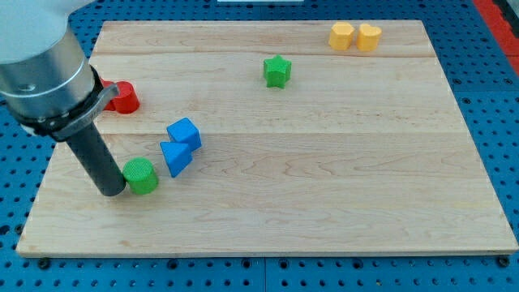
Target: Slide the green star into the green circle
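Nearest the camera: green circle (141,176), low at the view's left on the tabletop (324,203), with the tip (113,192) touching or just beside its left side.
Green star: you find the green star (276,71) well apart, toward the view's top centre, untouched.
Why it matters: your rod sits at the target, not behind the star, so the push looks not yet set up.
In between: blue cube (184,133) and blue triangle (175,156), touching, crowd the circle's upper right and may block a straight line.
Farther out: red block (124,97), partly hidden; two yellow blocks (355,36).
Fingers: none on this rod.
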Action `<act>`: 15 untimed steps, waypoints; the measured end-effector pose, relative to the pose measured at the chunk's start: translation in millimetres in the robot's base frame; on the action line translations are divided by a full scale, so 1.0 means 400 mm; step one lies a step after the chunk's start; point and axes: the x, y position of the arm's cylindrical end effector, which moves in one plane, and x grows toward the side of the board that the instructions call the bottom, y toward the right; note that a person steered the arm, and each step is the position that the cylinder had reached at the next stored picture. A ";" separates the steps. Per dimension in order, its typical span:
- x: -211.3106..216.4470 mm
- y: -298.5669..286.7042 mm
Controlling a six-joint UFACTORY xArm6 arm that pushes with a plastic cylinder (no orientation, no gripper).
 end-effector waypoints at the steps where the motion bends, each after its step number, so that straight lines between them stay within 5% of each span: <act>1: -0.024 0.000; 2: -0.045 -0.017; 5: 0.080 0.304; 6: 0.055 0.206; 8: 0.045 0.462; 10: -0.045 0.509; 13: 0.126 0.645; 15: 0.132 0.875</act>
